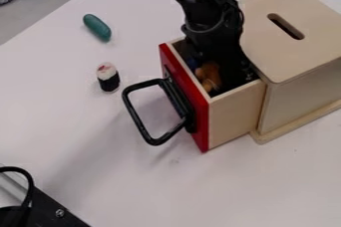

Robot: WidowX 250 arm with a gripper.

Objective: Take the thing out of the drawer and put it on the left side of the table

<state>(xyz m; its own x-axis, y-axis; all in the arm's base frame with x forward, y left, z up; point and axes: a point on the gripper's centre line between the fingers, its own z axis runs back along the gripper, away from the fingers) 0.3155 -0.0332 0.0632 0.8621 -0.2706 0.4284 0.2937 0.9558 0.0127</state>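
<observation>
The gripper [223, 64] hangs down into the pulled-out drawer [233, 114], which has a red front and a black handle. Inside, beside the gripper, lies an orange-brown thing [210, 75], and a bit of something blue [192, 63] shows near the drawer's front. The gripper's lower end is dark against the drawer's shadowed inside, and whether it touches either thing cannot be made out. The white table [60, 121] extends left of the drawer.
A wooden box [293, 37] with a slot in its top holds the drawer. On the table to the left are a green oblong object [98, 27] and a black-and-white sushi-like roll [108, 77]. Black equipment with a cable [47, 211] occupies the lower left corner.
</observation>
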